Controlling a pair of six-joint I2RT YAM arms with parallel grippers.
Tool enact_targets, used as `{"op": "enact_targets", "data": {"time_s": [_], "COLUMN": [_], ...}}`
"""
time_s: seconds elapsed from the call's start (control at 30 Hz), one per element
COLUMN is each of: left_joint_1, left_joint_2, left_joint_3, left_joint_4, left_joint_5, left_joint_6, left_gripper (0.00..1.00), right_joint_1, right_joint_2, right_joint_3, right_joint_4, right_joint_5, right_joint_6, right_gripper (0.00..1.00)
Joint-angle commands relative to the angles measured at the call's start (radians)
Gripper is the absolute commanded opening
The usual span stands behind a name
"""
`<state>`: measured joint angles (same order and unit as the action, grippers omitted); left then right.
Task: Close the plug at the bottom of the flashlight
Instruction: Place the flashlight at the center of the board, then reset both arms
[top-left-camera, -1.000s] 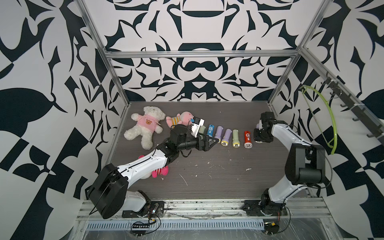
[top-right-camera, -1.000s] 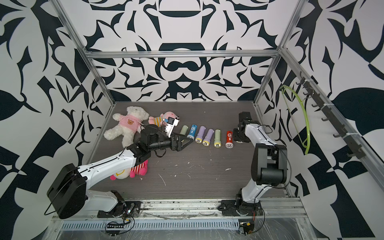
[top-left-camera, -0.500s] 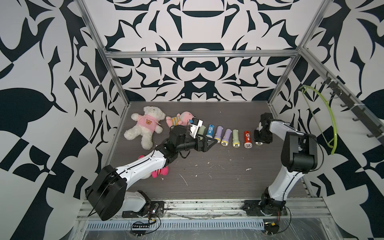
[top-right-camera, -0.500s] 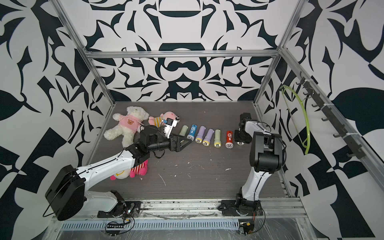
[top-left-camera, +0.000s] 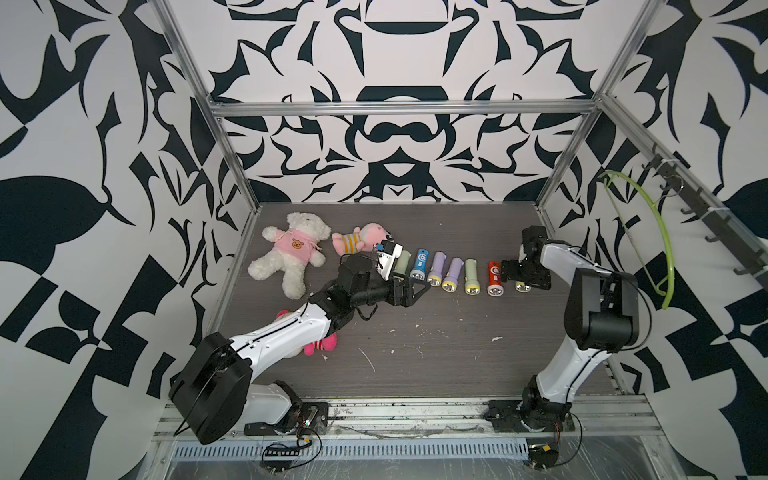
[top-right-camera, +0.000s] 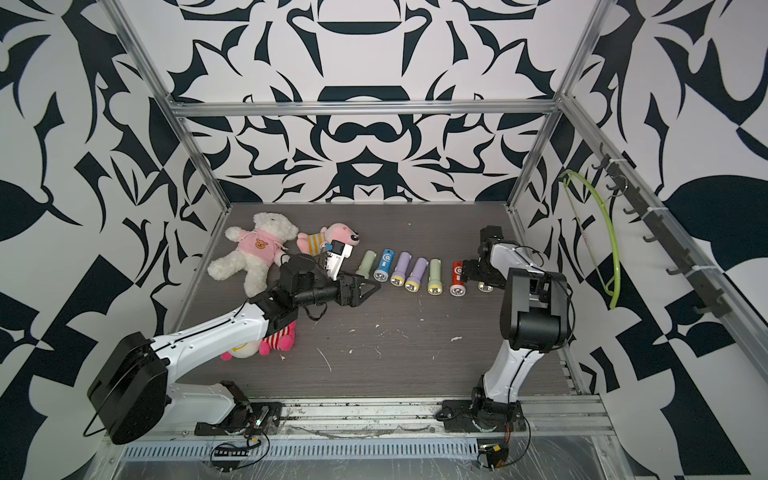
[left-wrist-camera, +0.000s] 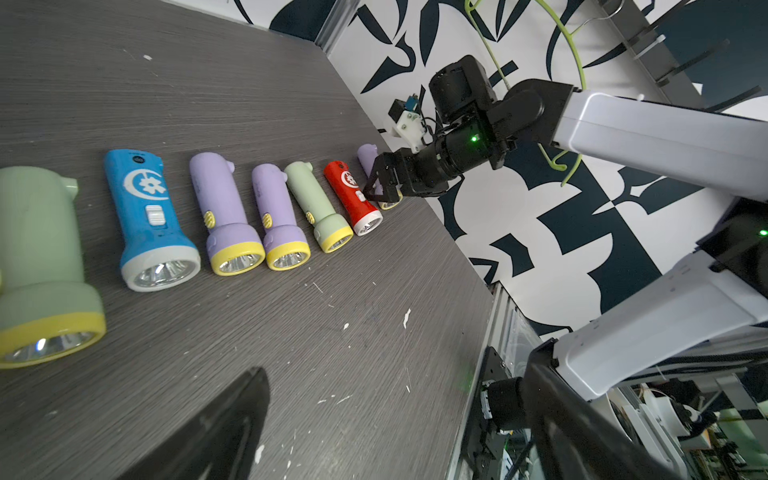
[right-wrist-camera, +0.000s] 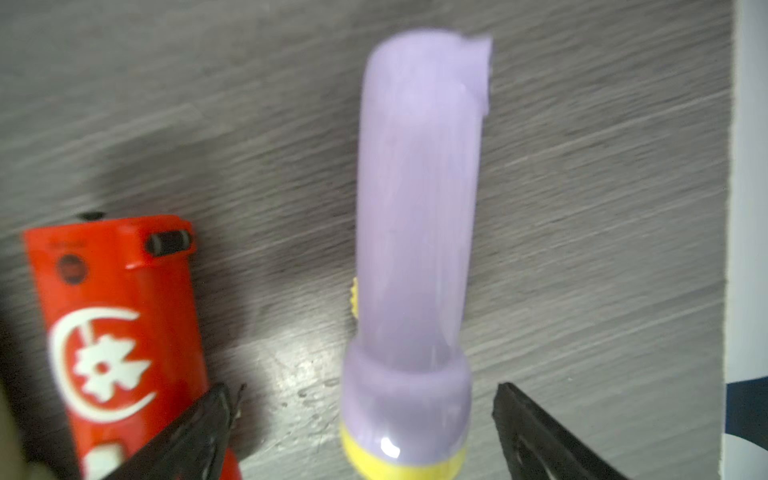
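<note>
Purple flashlight (right-wrist-camera: 415, 208) between parted right tool (right-wrist-camera: 363, 390) jaws

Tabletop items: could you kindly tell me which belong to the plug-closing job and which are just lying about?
Job: purple flashlight at the row's right end, between the right arm's open jaws.
Lying about: red flashlight, blue flashlight, two green flashlights, two other purple flashlights, white teddy bear, striped pink plush, green hanger.
</note>
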<state>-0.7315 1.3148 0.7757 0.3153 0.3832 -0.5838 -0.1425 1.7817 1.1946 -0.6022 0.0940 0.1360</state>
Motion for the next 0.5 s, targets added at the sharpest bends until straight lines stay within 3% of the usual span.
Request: {"op": "enact_targets", "data": {"time_s": [0.0,0.3,0.47], "left_joint_1": [0.010,0.050,0.052], "left_joint_2": [-0.082,-0.287,-0.389], "left_joint_3": [-0.003,-0.025,-0.037], "left_joint_4": [-0.073,-0.245,-0.367], "left_joint_5": [-0.062,-0.333,-0.718], "left_joint_6": [0.060,0.200,0.228], "left_gripper": [0.99,0.99,0.99], "right_joint_1": [-0.003,0.001,0.021], "right_joint_2": [-0.092,-0.377,-0.498], "right_joint_3": [-0.004,-0.099,-0.169], "right_joint_4": [-0.008,0.106,0.212], "right_joint_5": [0.020,-0.018,-0.081], "right_joint_6": [0.037,0.075,0.075], "right_gripper": [1.00,1.00,1.00]}}
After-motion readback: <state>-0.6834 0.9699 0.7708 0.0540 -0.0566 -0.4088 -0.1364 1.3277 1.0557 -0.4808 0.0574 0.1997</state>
